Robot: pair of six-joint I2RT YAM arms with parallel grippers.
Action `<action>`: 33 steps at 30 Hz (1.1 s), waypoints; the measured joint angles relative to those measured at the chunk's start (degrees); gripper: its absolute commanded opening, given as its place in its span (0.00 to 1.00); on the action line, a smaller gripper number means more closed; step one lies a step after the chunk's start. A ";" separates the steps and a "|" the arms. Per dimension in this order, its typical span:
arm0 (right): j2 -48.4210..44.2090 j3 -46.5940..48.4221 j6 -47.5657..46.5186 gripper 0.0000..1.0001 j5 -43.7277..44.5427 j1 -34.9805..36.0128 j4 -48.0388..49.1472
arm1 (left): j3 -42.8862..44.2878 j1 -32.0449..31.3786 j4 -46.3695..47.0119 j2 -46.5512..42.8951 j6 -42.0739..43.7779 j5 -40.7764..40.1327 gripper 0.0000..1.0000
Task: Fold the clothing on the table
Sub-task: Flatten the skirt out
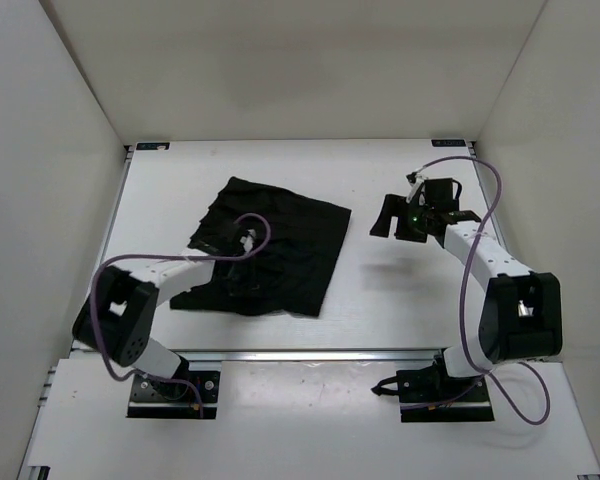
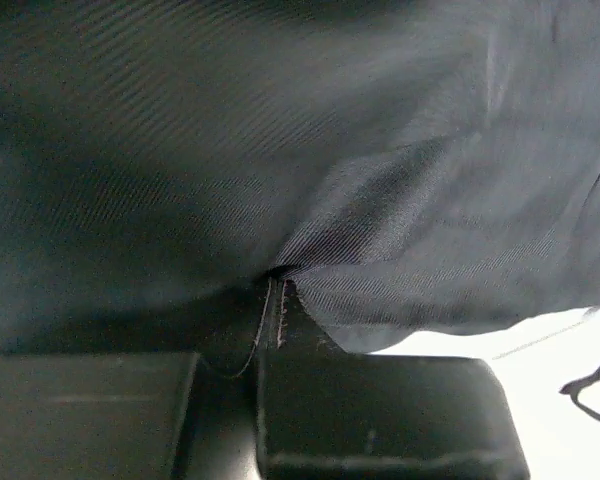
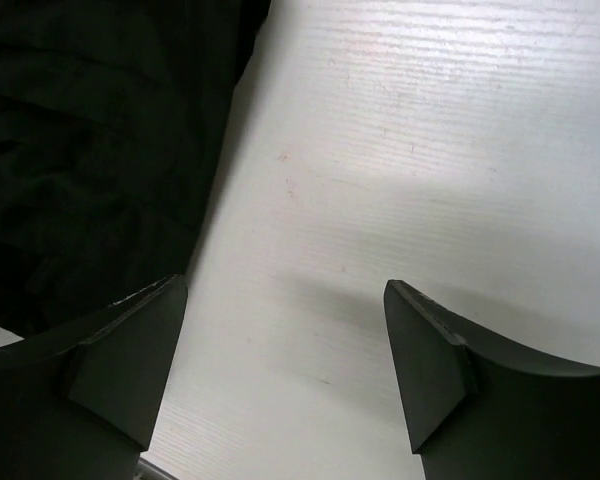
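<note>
The clothing (image 1: 280, 250) is covering the left-centre of the bench (image 1: 400, 310). The left arm (image 1: 170, 270) is lying across its left edge, the left gripper (image 2: 277, 287) pinched on the fabric, blocking that approach. Bare bench is lying open between the clothing's right edge and the right gripper (image 3: 285, 290), whose fingers (image 3: 130, 350) are standing apart above it. White walls (image 1: 60, 150) are closing off the left, right and far sides.

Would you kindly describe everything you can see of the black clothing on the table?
The clothing is one black garment of soft, finely ribbed fabric. It is spread mostly flat as a rough, skewed rectangle, left of the middle of the white table, and is wrinkled toward its far-left corner. The left end effector is shut on a fold in its near part, puckering the cloth.
</note>
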 measured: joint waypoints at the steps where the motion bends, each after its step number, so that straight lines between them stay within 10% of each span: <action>1: 0.74 0.74 -0.24 0.79 -0.02 0.20 -0.02 | -1.05 1.81 -1.11 -1.92 -0.35 -1.18 0.02; 14: 13.38 16.22 -6.16 0.90 -0.24 8.94 1.09 | -4.57 17.46 0.00 -20.90 -5.84 -11.61 0.52; 17: 17.25 20.06 -9.07 0.89 0.24 11.85 0.85 | -4.46 17.53 -0.09 -20.26 -6.12 -12.04 0.99; 28: 26.36 22.47 -15.19 0.79 0.07 13.79 -2.05 | -7.48 14.86 -0.76 -27.78 -9.22 -13.27 0.99; 33: 31.15 27.91 -17.79 0.52 0.33 14.12 -4.24 | -9.57 13.44 -1.70 -28.00 -10.03 -13.05 0.98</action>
